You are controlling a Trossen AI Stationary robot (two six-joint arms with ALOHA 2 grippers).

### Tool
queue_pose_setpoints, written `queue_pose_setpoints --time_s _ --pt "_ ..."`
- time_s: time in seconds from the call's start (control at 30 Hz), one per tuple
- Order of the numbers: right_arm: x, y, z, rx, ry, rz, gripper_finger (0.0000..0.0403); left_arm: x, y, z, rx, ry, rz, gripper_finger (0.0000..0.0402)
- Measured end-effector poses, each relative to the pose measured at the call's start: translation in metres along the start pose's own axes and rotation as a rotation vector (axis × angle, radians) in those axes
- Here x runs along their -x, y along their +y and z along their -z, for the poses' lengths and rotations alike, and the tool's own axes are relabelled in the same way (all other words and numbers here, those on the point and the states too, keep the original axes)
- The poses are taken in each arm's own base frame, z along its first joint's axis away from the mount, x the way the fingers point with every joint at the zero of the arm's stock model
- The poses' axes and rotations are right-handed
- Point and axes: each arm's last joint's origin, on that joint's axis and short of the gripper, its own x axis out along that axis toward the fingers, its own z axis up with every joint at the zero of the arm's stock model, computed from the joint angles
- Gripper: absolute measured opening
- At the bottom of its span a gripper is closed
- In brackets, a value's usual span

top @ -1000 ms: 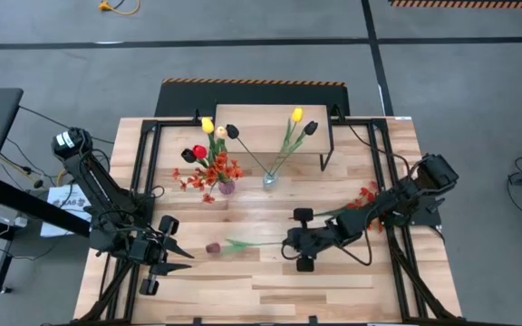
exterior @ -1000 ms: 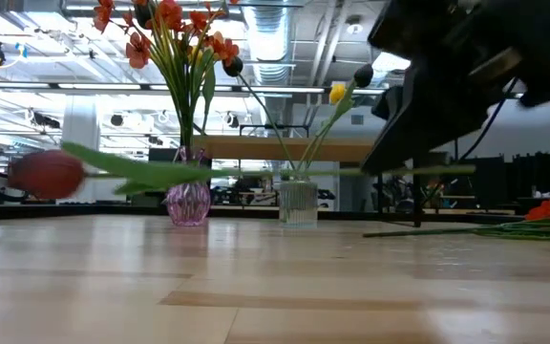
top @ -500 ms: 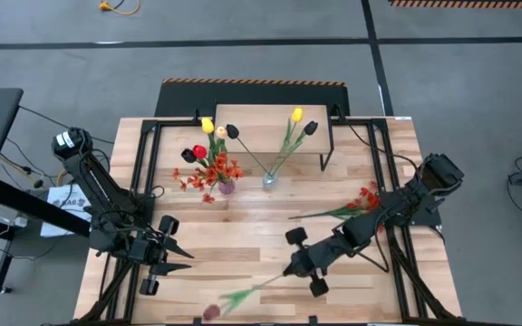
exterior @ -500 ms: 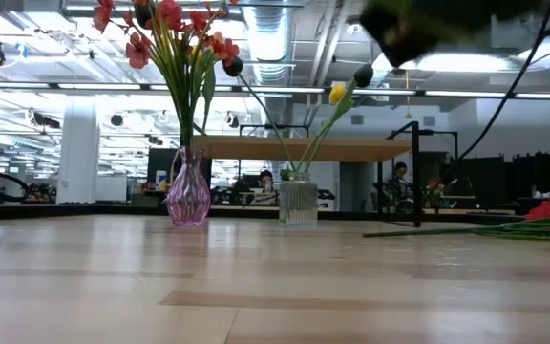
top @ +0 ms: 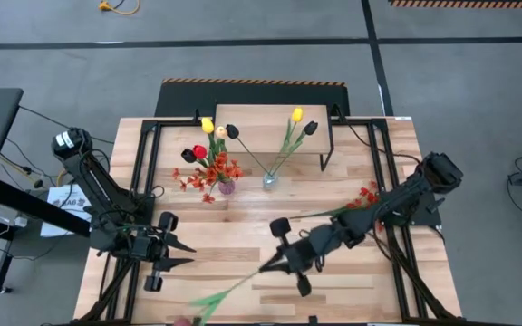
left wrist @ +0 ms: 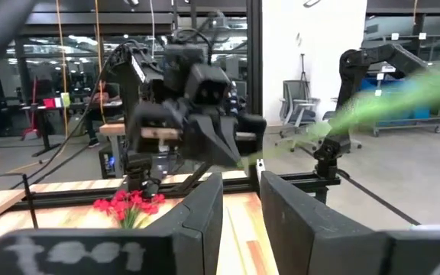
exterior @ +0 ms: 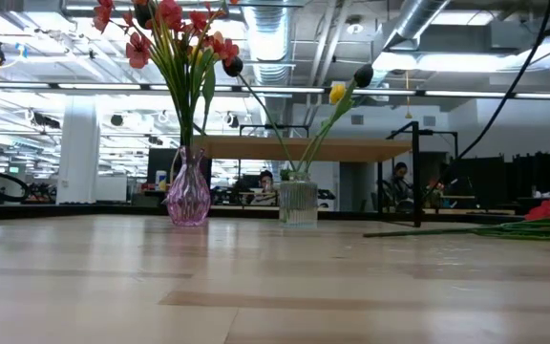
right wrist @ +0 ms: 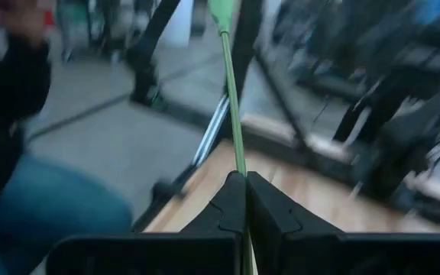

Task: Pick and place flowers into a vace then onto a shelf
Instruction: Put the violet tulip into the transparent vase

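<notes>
Right hand is gripping a single tulip by the stem, seen from above mid-counter, with the stem slanting toward the near edge and the head blurred at that edge. Left hand is waiting at the counter's left side, fingers apart. Two vases are standing before the shelf: a purple vase crowded with flowers and a clear vase with three stems. Spare red flowers are lying at the right.

Low view is showing both vases filled; neither hand appears.

Left wrist view is showing the right hand raised, a green stem streaking away from it.

Right wrist view is showing the fingers pinching the thin stem near its cut end. Judgement: light, springy and head-heavy; gripping closer to mid-stem would be curbing the whip.
</notes>
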Motion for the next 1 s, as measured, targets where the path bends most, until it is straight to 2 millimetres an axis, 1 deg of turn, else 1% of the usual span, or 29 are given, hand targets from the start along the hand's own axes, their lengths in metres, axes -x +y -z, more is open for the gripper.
queue_pose_setpoints --time_s 0.2,0.33,0.47,0.63,0.77,1.0 --pt "0.0 -0.031 -0.011 -0.031 -0.156 0.107 0.0 -0.006 0.006 0.002 -0.015 0.009 -0.037 0.0079" --pt "-0.001 -0.044 -0.012 -0.058 -0.212 0.148 0.0 -0.011 0.011 0.005 -0.01 0.019 -0.068 0.0079" --pt "-0.008 -0.049 -0.005 -0.072 -0.236 0.156 0.0 -0.016 0.015 0.008 0.014 0.032 -0.027 0.0079" --pt "-0.021 -0.051 0.01 -0.102 -0.243 0.152 0.0 -0.021 0.018 0.009 0.03 0.026 0.054 0.0079" --pt "-0.03 -0.052 0.02 -0.117 -0.263 0.156 0.0 -0.023 0.02 0.01 0.027 0.03 0.045 0.0079" --pt "-0.035 -0.058 0.029 -0.135 -0.264 0.174 0.0 -0.025 0.023 0.011 0.021 0.037 0.031 0.0079"
